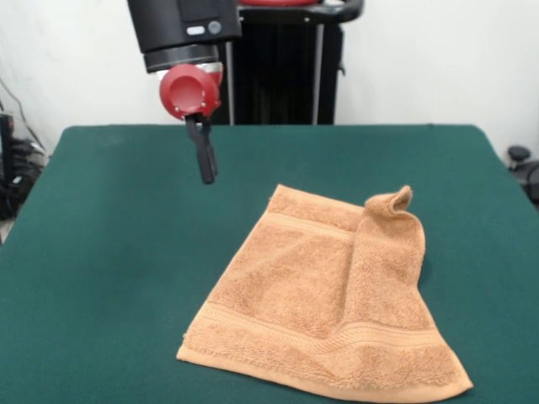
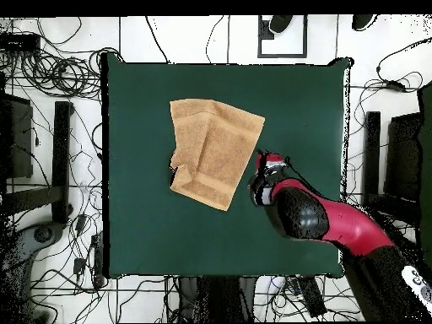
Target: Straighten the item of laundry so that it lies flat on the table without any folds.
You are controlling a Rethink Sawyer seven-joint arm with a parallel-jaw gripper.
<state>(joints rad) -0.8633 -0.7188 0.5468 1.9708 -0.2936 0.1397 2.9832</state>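
The item of laundry [image 1: 312, 295], a light orange-tan towel with band stripes, lies on the green table [image 1: 118, 269] right of centre in the front view. Its right-hand strip is folded over onto the rest, and the far right corner [image 1: 392, 201] curls upward. From overhead the towel [image 2: 221, 145] shows that fold along its left side. My gripper [image 1: 207, 175] hangs above the table, just beside the towel's left edge. It is shut, holds nothing and does not touch the cloth. Overhead, the gripper [image 2: 262, 175] sits just off the towel's right edge.
Bare green cloth [image 2: 143, 228] surrounds the towel on all sides. Cables [image 2: 51, 76] and dark stands lie on the floor around the table. The red and black arm [image 2: 337, 224] reaches in over the table's lower right corner in the overhead view.
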